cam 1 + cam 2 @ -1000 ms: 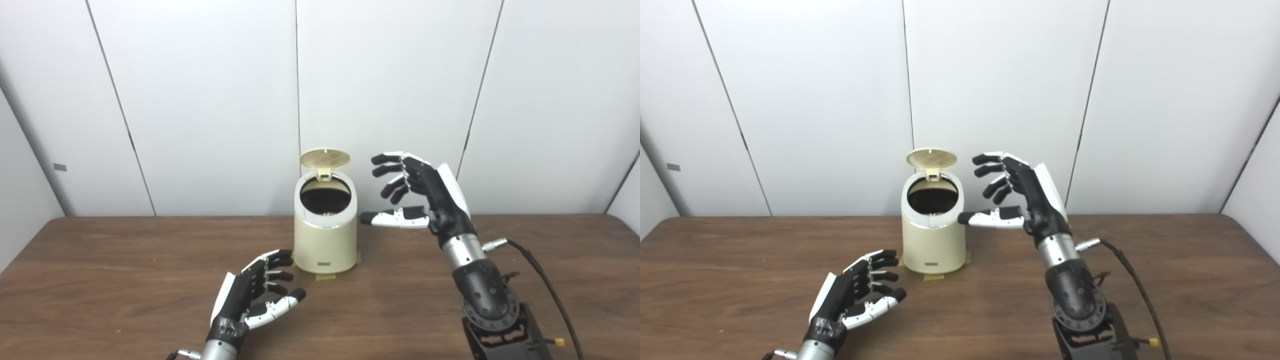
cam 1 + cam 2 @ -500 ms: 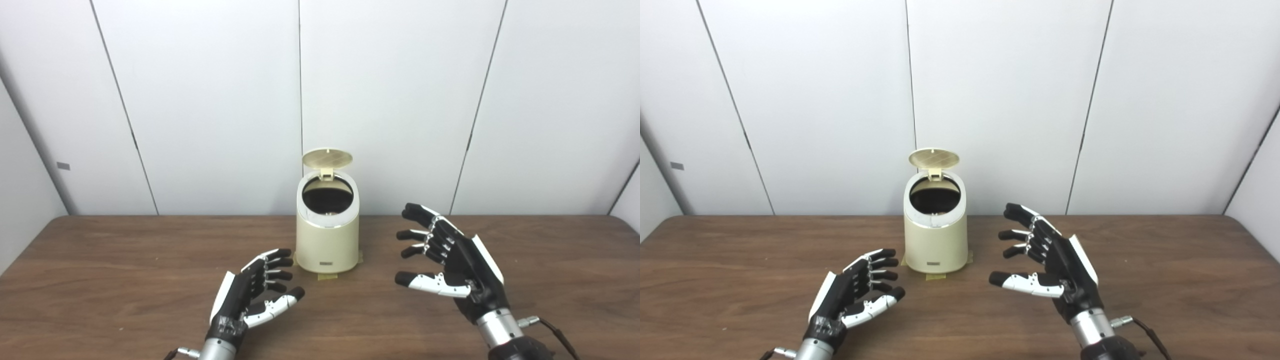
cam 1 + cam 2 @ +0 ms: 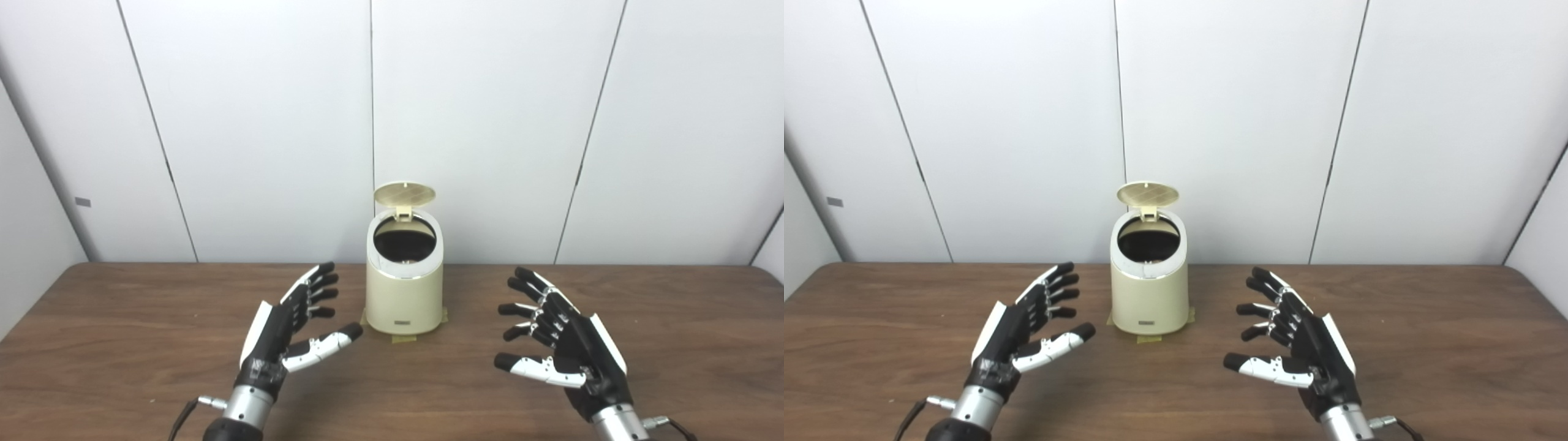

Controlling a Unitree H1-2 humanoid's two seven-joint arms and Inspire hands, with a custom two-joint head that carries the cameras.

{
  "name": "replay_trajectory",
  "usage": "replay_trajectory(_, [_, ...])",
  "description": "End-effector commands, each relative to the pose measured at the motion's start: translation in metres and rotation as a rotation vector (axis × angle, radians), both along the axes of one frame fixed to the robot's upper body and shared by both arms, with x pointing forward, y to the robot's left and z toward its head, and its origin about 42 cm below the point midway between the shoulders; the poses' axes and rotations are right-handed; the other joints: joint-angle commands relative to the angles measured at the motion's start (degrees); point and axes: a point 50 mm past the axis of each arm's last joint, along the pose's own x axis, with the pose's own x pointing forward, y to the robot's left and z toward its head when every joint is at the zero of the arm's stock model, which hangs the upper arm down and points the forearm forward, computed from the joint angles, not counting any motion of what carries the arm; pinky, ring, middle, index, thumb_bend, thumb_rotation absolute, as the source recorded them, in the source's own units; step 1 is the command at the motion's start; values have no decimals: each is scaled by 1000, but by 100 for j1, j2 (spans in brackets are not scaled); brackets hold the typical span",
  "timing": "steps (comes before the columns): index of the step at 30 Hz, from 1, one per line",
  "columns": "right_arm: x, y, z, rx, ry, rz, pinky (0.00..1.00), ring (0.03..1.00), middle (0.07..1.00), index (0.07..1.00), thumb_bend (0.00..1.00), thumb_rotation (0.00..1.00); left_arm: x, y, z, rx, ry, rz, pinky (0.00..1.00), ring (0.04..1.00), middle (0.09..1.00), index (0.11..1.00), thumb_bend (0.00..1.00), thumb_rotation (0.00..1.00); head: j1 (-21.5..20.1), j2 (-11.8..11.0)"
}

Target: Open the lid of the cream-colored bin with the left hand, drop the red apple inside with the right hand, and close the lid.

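The cream-colored bin [image 3: 404, 297] stands at the middle back of the wooden table, its round lid [image 3: 404, 194] tipped up and back, so the dark opening [image 3: 405, 236] shows. No red apple is visible anywhere; the bin's inside is too dark to read. My left hand [image 3: 294, 327] hovers to the left of the bin, open, fingers spread toward it, holding nothing. My right hand [image 3: 560, 349] is open to the right and nearer the front edge, also holding nothing.
The brown wooden table [image 3: 122, 343] runs the full width, backed by white wall panels [image 3: 257, 122]. Strips of tape [image 3: 401, 337] show under the bin's base. A cable [image 3: 184, 416] trails from my left wrist.
My right hand came down from beside the bin's opening to well above the table on the right. My left hand rose and moved forward toward the bin. The camera shifted slightly.
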Motion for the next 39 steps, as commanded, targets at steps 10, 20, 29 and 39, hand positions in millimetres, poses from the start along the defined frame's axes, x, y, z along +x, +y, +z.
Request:
replay_trajectory(10, [9,0,18,-16,-93,-7,501,699,846,847,822,158,60,-12,92,155,-174,-90,842,989,1000,998,937,321,21,-40])
replay_trajectory(20, [11,2,17,-18,-94,-19,497,690,842,839,819,154,94,-25,121,282,-172,-102,889,1000,1000,1000,945,299,-24,-67])
replay_trajectory(29, [10,3,19,-23,-91,-28,497,691,844,834,814,161,113,-39,134,455,-213,-77,910,1000,1000,1000,965,357,-66,-59])
replay_trajectory(39, [9,7,22,-30,-91,-39,498,674,839,832,810,154,124,-52,146,546,-208,-118,859,981,967,923,971,355,-114,-42])
